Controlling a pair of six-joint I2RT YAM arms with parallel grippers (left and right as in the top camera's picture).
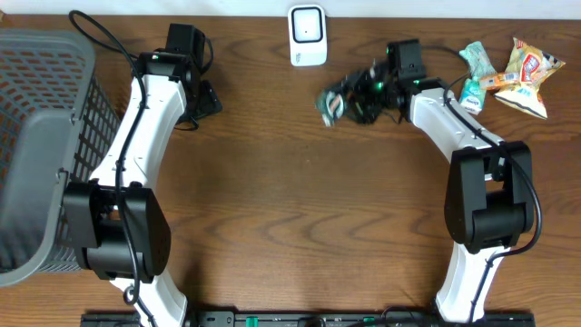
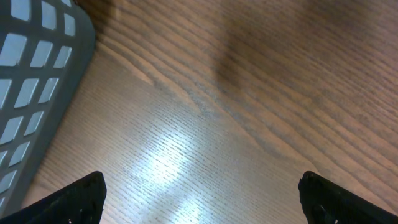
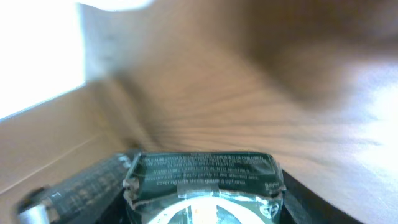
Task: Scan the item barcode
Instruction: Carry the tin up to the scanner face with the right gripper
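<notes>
The item is a dark green packet (image 1: pixel 333 101) with white print. My right gripper (image 1: pixel 352 102) is opening and letting it go above the table, just below and right of the white barcode scanner (image 1: pixel 308 34) at the back edge. In the right wrist view the packet (image 3: pixel 202 180) fills the space between the fingers (image 3: pixel 81 190), its printed flap facing the camera. My left gripper (image 1: pixel 205 98) hovers over bare wood at the back left. Its fingers (image 2: pixel 68 202) stand wide apart with nothing between them.
A grey mesh basket (image 1: pixel 36 145) fills the left edge of the table, and its wall (image 2: pixel 31 93) shows in the left wrist view. An orange snack bag (image 1: pixel 531 73) and a teal packet (image 1: pixel 472 77) lie at the back right.
</notes>
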